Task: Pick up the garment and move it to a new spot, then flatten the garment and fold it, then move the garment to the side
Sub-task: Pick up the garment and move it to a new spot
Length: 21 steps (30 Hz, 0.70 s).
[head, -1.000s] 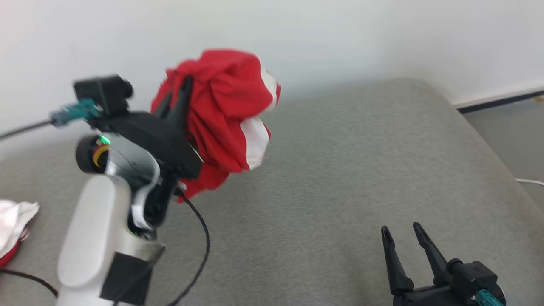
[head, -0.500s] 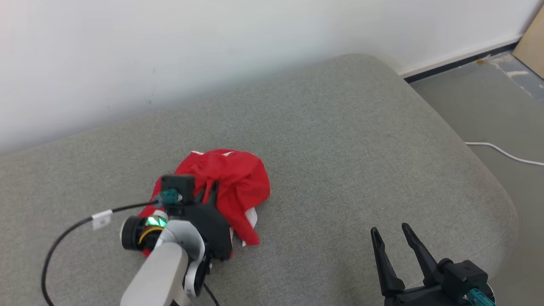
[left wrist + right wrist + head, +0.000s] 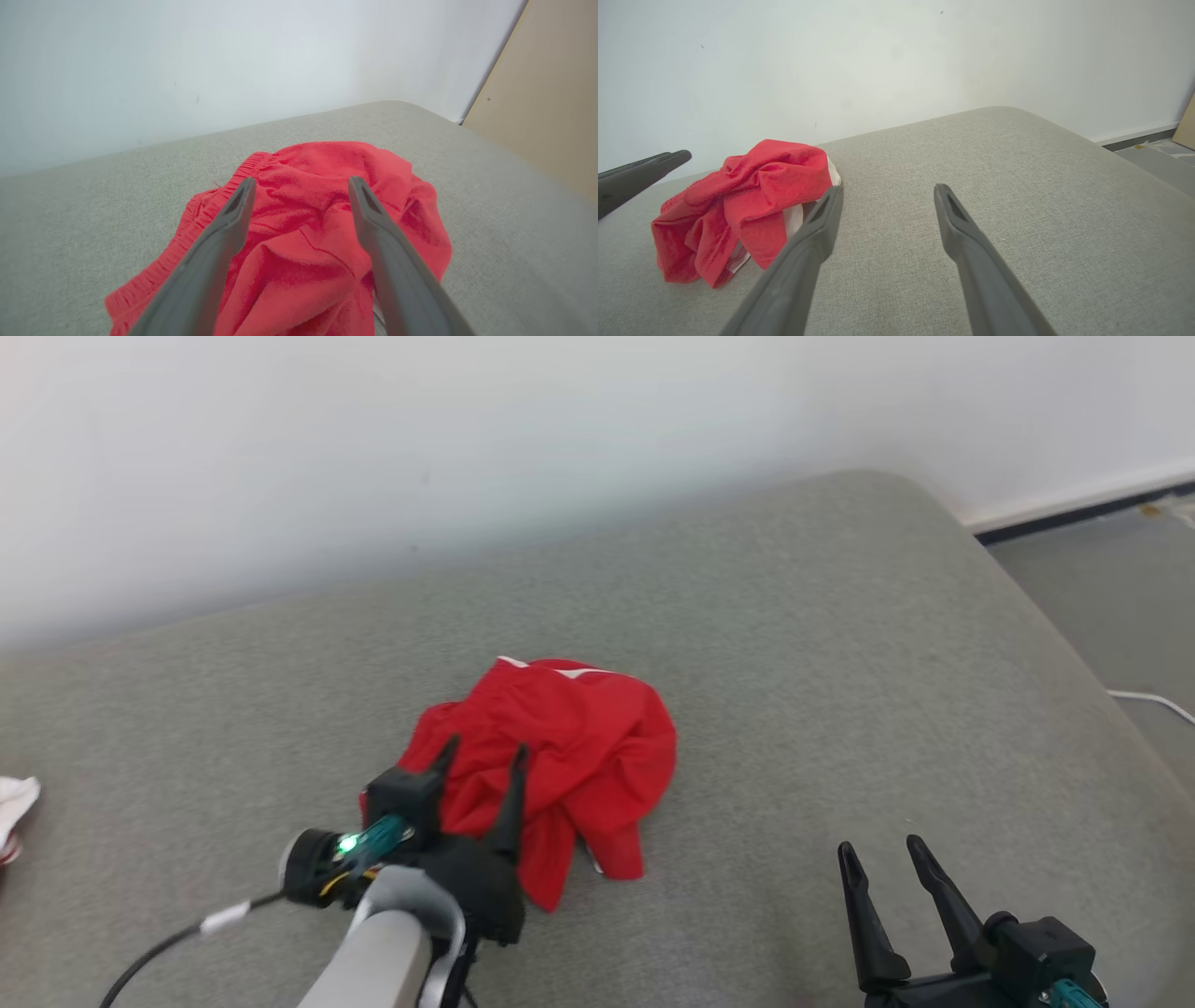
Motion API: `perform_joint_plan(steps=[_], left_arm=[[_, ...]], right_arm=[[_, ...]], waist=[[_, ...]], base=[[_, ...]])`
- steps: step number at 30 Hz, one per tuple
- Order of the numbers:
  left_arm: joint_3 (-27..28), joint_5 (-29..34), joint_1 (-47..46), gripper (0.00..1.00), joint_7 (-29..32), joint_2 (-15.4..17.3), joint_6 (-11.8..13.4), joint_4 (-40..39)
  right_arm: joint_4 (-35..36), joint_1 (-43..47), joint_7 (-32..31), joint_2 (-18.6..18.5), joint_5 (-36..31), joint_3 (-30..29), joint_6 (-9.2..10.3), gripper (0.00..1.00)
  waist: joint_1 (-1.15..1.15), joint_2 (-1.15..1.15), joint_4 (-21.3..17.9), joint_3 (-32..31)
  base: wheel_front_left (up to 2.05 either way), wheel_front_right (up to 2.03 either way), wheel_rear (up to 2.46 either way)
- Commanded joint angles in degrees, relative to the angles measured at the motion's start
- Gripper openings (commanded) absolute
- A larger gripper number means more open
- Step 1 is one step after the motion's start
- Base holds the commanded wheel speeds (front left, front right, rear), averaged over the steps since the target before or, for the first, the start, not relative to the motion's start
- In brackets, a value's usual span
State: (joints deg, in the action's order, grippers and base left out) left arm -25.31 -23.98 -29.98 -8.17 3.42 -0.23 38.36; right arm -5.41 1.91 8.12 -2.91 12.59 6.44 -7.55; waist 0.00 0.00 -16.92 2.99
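left gripper (image 3: 487, 745) (image 3: 302, 179) wide open over the red garment (image 3: 579, 747) (image 3: 303, 233) (image 3: 747, 196)

Jaws are spread wide with nothing pinched between them. The garment sits crumpled in a heap on the grey cushion (image 3: 840, 644), right under and ahead of the tips, can't tell if they brush it. The right gripper (image 3: 879, 845) (image 3: 888, 186) is open too and empty, well off to the garment's right

From the head, looks forward and down onto the grey cushion (image 3: 840, 644) from above. From the left wrist, looks low along the left gripper (image 3: 302, 179), close over the red shorts (image 3: 317, 242), toward the white wall (image 3: 187, 70). From the right wrist, faces that wall from farther off, shorts at left. Shared by all: shorts, cushion, wall.
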Motion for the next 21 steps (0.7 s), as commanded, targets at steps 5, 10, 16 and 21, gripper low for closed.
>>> perform_joint_plan(steps=[5,10,16,21], left_arm=[[2.0,2.0,7.8,1.00,-6.1,4.4,2.9,-9.2],[5.8,2.7,15.8,1.00,-7.1,6.7,5.0,-18.7],[11.8,5.1,26.3,1.00,-7.0,6.2,4.4,-28.6],[16.4,7.1,32.1,1.00,-7.1,5.2,1.9,-31.8]], right_arm=[[0.7,1.6,0.3,0.0,-0.5,-1.5,0.12,1.00],[1.0,2.6,0.7,-0.2,-1.0,-3.0,0.12,1.00],[0.3,3.3,1.3,-1.8,-0.8,-2.2,0.12,1.00],[-0.8,3.9,2.2,-3.1,-0.2,-1.6,0.12,1.00]], waist=[[0.00,0.00,6.8,-2.8],[0.00,0.00,10.5,-4.0],[0.00,0.00,13.3,-5.6],[0.00,0.00,14.7,-6.6]], base=[[0.00,0.00,0.00],[0.00,0.00,0.00],[0.00,0.00,0.00],[0.00,0.00,0.00]])
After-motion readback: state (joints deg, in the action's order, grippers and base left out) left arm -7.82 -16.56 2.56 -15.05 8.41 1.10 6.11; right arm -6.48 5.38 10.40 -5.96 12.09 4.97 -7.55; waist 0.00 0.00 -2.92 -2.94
